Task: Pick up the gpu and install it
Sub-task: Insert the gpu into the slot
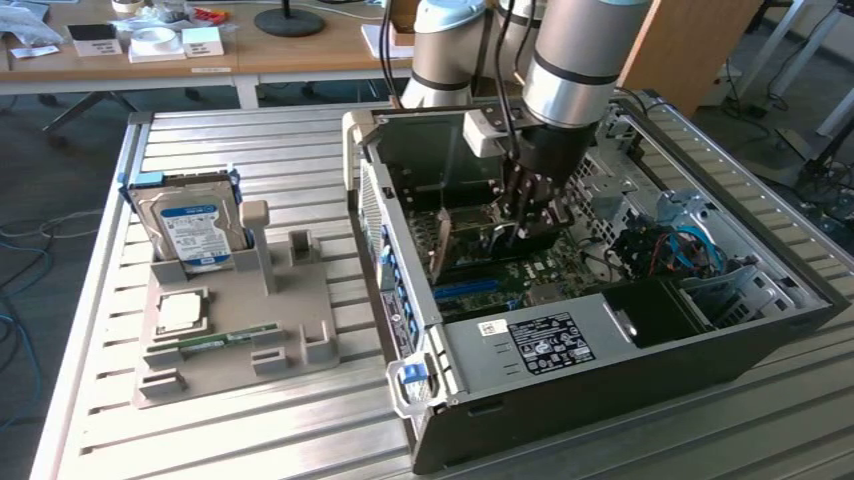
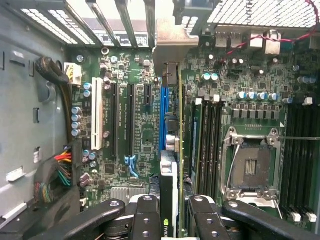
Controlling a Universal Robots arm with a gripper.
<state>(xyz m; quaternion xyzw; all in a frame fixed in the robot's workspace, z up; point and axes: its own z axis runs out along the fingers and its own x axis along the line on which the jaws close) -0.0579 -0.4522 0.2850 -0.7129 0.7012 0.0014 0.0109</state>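
Exterior view, scanning from well off the tool on that view's left: passing a blue-labelled hard drive [image 1: 190, 228] standing upright in a grey holder [image 1: 274, 300] on the slatted metal surface [image 1: 267, 140], then a square processor [image 1: 180, 312] and a narrow green RAM stick [image 1: 227, 340] lying flat in the same holder. Coming nearer the tool, meeting an open computer case [image 1: 667, 380] with its side panel off and the motherboard showing. Hanging down into that case from a silver arm [image 1: 581, 50], the tool [image 1: 531, 225], low over the board.

Wrist view, crossing the board: passing a white slot [image 2: 98, 120] and black slots [image 2: 115, 120] lying apart from the tool on one side, then a blue slot [image 2: 163, 115] running right under the tool's line. Pinching the gpu [image 2: 169, 190] between the black fingers [image 2: 147, 217], one on each face, and holding it edge-on along the blue slot, silver bracket [image 2: 170, 45] at the far end from the tool, by the case's rear openings. Not managing to tell seated from merely resting on the slot. Passing, on the tool's other side, black memory slots [image 2: 210, 145] and a bare processor socket [image 2: 252, 167].
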